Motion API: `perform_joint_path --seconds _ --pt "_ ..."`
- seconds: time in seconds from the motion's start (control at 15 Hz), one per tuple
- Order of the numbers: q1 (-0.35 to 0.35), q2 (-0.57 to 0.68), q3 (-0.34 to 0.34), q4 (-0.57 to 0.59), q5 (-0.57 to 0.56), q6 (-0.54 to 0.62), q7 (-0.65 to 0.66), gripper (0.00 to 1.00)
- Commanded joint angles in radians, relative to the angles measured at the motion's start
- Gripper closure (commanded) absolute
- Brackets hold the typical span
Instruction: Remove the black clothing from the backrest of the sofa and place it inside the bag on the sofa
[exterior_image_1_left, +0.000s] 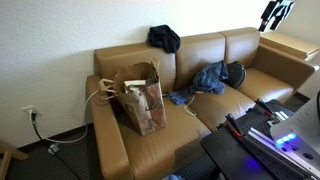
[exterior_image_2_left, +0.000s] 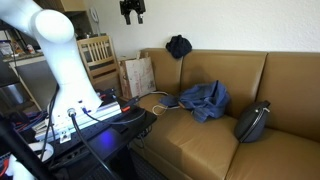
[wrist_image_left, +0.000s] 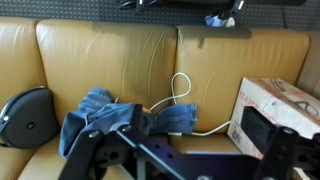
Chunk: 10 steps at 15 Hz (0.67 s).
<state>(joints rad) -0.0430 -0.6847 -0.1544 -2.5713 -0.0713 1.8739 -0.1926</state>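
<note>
The black clothing (exterior_image_1_left: 164, 38) lies bunched on top of the tan sofa's backrest, also seen in the other exterior view (exterior_image_2_left: 179, 46). The brown paper bag (exterior_image_1_left: 143, 96) stands open on the sofa's end seat beside the armrest (exterior_image_2_left: 138, 75) (wrist_image_left: 282, 112). My gripper (exterior_image_1_left: 277, 12) (exterior_image_2_left: 132, 10) hangs high in the air, well away from the sofa, open and empty. In the wrist view its fingers (wrist_image_left: 182, 6) show only along the bottom edge.
Blue jeans (exterior_image_1_left: 205, 80) (wrist_image_left: 110, 122) lie on the middle seat with a white cable (wrist_image_left: 180, 95) beside them. A round black bag (exterior_image_2_left: 252, 122) (wrist_image_left: 28, 115) lies further along. The robot's stand with cables (exterior_image_1_left: 262, 130) stands in front of the sofa.
</note>
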Motion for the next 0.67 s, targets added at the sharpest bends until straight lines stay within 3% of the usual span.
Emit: perform_joint_path --seconds 0.0,0.2,0.6 --pt "0.053 0.173 0.028 -0.008 0.057 -0.011 -0.012 0.00" --pt "0.082 0.282 0.052 0.030 0.110 0.043 -0.008 0.00" --pt "0.088 0.362 0.073 0.116 0.189 0.208 0.011 0.00"
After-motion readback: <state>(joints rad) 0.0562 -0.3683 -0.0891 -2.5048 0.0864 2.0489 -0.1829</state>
